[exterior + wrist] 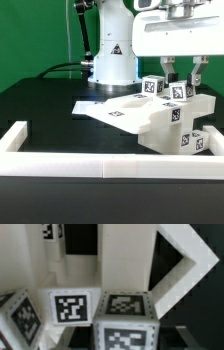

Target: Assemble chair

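The chair (165, 120), one partly assembled white plastic model of flat panels and square legs, sits at centre right of the exterior view on the black table (40, 100), against the low white border wall (60, 160). At least six black-and-white square tags show on it. One gripper (183, 78) descends vertically from the upper right, fingers clamped on a tagged chair piece. One marker board (95, 106) lies flat behind.

I have the arm reaching straight down, gripper (181, 78) vertical, its 2 fingers (169, 72) partly open around a tagged piece.
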Robot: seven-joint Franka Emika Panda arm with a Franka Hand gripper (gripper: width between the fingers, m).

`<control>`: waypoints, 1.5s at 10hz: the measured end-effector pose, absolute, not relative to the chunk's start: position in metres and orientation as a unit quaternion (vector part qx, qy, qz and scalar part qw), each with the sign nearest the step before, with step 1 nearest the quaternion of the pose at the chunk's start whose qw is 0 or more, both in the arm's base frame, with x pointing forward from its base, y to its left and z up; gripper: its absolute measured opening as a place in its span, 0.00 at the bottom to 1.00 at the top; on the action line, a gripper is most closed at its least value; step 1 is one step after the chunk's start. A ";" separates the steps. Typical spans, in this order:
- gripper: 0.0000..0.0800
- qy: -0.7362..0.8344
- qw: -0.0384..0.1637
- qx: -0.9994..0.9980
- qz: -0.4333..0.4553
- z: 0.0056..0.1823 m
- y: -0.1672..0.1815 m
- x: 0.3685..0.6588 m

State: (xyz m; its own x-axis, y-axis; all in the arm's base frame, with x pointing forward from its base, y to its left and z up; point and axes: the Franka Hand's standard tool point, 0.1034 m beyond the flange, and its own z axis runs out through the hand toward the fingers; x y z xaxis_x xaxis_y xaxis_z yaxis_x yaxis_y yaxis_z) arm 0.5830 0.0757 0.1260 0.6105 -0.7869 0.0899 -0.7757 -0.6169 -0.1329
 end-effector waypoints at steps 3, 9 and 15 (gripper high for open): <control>0.36 0.506 0.042 -0.859 -0.064 0.126 0.076 0.590; 0.69 0.447 0.037 -0.891 -0.069 0.127 0.076 0.590; 0.81 0.302 0.030 -0.949 -0.080 0.131 0.076 0.591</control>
State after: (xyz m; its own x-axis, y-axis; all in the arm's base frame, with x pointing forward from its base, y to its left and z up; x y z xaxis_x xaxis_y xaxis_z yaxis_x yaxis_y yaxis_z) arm 0.5913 0.0758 0.1315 0.8043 -0.5789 0.1342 -0.5695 -0.8153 -0.1045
